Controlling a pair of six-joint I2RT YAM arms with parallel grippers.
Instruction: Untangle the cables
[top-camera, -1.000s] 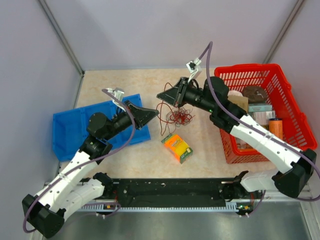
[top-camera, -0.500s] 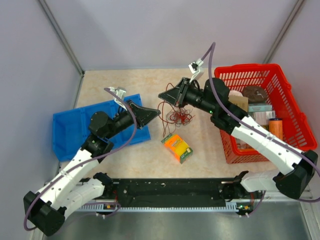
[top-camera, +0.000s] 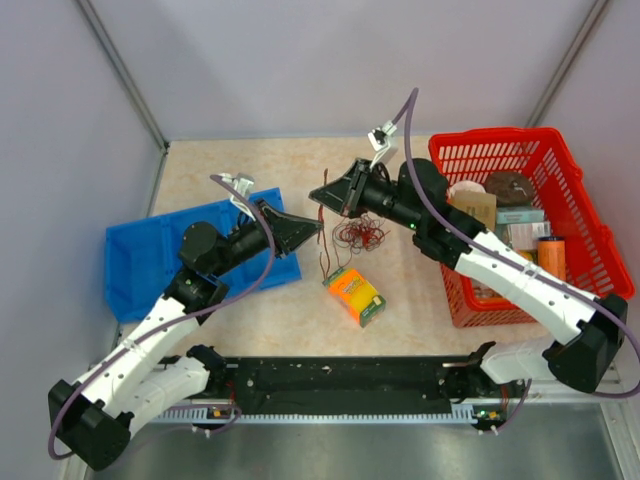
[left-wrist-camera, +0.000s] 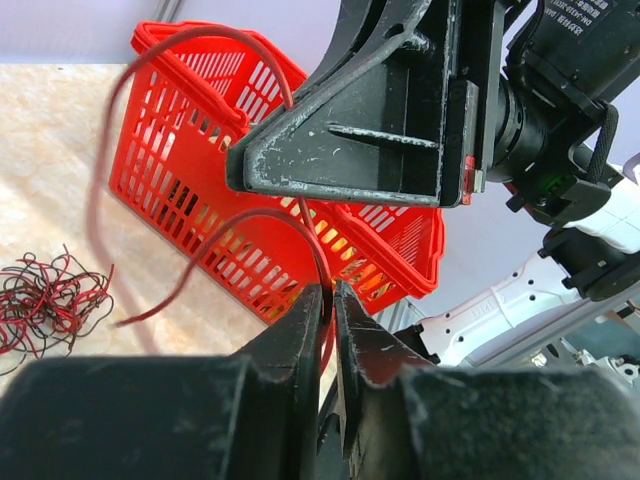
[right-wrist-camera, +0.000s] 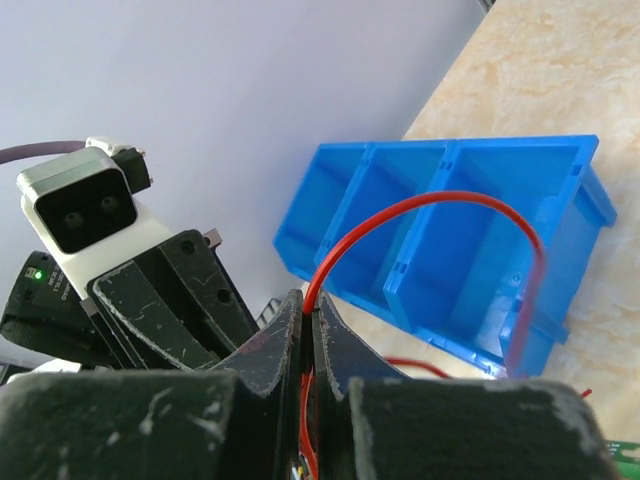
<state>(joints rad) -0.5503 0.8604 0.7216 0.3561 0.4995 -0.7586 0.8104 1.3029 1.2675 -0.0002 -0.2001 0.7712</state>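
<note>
Left wrist view: left tool (left-wrist-camera: 328, 292) narrowly parted around red cable (left-wrist-camera: 255, 212); right tool (right-wrist-camera: 308, 302) clamped on same cable; tangled clump (top-camera: 358, 235) on counter (top-camera: 250, 170).

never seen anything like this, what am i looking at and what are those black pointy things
Two robot arms are bolted to a table's near edge. The wide picture looks down from above; the close-ups come from wrist cameras. Each black wedge is a two-fingered hand. On the table lie a tangled pile of thin red and dark cables, a blue bin, a filled red basket and an orange box. The right hand is pinched shut on one red cable. A red cable also runs between the nearly closed fingers of the left hand; whether it grips is unclear.
</note>
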